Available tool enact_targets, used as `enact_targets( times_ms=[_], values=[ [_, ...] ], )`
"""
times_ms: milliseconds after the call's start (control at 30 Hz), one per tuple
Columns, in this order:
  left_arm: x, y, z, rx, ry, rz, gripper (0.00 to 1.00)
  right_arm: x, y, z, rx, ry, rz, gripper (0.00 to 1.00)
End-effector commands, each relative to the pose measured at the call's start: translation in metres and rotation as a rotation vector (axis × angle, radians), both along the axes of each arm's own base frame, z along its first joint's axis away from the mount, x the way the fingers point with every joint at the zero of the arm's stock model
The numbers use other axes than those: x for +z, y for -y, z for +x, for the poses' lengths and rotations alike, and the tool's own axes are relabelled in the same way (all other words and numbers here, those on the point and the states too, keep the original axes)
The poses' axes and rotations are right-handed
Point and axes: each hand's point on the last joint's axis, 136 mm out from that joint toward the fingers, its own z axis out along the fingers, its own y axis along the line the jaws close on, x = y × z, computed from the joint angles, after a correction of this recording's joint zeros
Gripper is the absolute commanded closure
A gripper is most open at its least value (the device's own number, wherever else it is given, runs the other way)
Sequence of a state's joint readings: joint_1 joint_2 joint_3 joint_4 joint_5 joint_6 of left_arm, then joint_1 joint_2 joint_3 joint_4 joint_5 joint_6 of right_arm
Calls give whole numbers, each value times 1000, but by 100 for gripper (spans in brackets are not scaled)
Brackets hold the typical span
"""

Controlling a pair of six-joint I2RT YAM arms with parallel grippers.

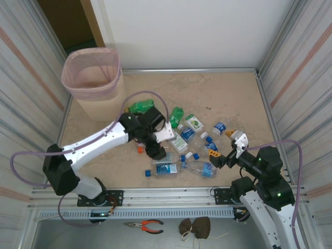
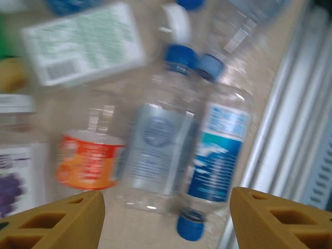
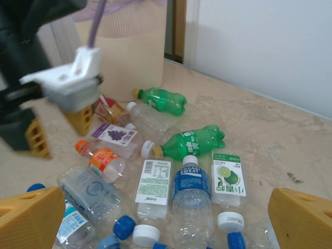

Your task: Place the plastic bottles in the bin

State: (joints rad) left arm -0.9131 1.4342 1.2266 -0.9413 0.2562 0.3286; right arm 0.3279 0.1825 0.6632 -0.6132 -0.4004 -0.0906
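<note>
The left claw (image 1: 157,152) hangs released over the bottles (image 1: 188,135), fingers (image 2: 62,220) partly spread above a clear, blue-labelled one (image 2: 220,150). The right claw (image 1: 222,144) gapes open, grasping nothing, at the pile's right edge. The bottles lie scattered mid-tabletop (image 1: 228,98) (green, clear, one orange-labelled). The bin (image 1: 97,108) stands upright in the far left corner.

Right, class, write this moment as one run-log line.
left gripper: part open, over plastic bottles | right gripper: open, empty | plastic bottles: scattered on table | bin: upright, far left
</note>
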Motion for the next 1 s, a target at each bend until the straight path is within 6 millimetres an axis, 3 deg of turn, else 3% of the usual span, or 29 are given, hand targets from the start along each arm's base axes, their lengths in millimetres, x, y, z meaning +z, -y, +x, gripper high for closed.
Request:
enact_targets(
  times_ms=[0, 333, 600, 967],
  values=[
    [1, -7, -30, -143, 79, -11, 35, 5, -1, -4, 15, 23, 5, 1],
    [-25, -15, -52, -171, 285, -95, 37, 4, -1, -4, 16, 21, 6, 1],
    [-51, -3, -49, -149, 311, -110, 35, 3, 0, -2, 6, 19, 3, 1],
    [-71, -1, -45, -180, 320, -17, 35, 3, 1, -2, 0, 20, 2, 1]
  ],
)
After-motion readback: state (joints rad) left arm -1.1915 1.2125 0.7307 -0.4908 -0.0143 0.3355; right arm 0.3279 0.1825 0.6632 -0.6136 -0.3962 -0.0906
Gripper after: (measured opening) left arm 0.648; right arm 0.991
